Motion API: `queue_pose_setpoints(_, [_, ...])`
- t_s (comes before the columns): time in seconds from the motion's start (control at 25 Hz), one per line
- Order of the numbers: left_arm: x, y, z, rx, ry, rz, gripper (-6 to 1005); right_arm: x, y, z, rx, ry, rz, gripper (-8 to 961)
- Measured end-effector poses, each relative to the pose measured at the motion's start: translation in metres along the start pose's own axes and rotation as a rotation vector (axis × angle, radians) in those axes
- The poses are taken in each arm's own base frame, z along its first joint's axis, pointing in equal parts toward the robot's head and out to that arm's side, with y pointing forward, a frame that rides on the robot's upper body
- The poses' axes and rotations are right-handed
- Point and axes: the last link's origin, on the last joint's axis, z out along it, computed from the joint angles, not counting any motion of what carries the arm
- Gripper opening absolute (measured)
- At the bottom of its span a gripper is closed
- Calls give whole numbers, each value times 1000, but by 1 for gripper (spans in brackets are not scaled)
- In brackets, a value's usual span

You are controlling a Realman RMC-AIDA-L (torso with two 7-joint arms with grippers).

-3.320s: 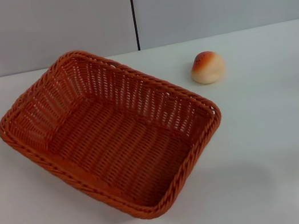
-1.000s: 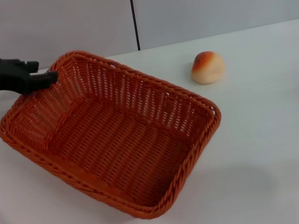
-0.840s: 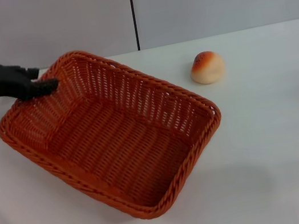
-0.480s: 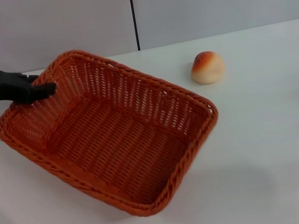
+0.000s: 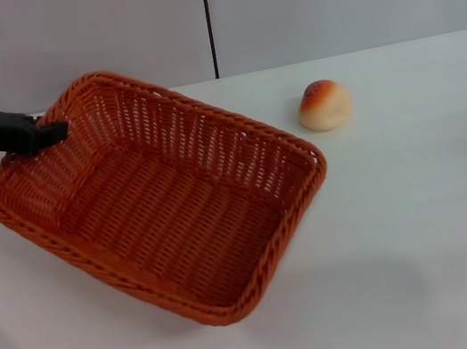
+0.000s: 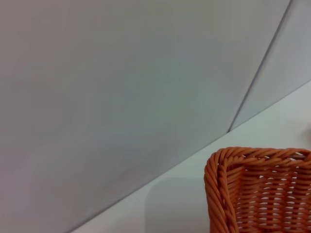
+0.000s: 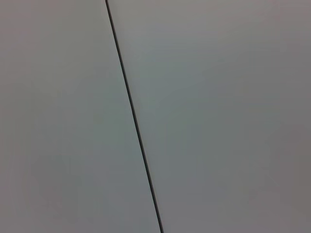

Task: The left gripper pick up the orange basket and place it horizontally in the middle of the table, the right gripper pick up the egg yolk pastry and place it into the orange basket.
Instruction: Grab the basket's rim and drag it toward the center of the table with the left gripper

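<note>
Orange-brown wicker makes up the basket (image 5: 151, 193), a large rectangular one with sloping sides and a braided rim, sitting on the white table (image 5: 441, 219). It lies skewed, its long sides running from about 10 o'clock to 4 o'clock, and it fills the left and middle of the tabletop in the head view. The left gripper (image 5: 52, 132), a black two-fingered claw on a black arm reaching in from 9 o'clock, has its tip at the basket's far-left rim, near the corner. Its fingers look pinched together on that rim. In the left wrist view one rounded corner of the basket (image 6: 257, 189) shows close up, with the table and the grey wall (image 6: 121, 87) behind it. The pastry (image 5: 324, 105), a small pale bun with a browned, speckled top, rests on the table at about 2 o'clock from the basket, well apart from it. The right gripper is out of sight; its wrist view shows only the wall.
</note>
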Motion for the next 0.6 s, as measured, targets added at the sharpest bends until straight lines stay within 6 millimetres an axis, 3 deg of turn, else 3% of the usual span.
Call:
queue_pose_setpoints(0.2, [6,2,-10,-60,30,-58,179,2,1,2,2,16,2,654])
queue_pose_setpoints(0.6, [24,14,-31,-190,73,-238,173,5,0,7,10,32,2,655])
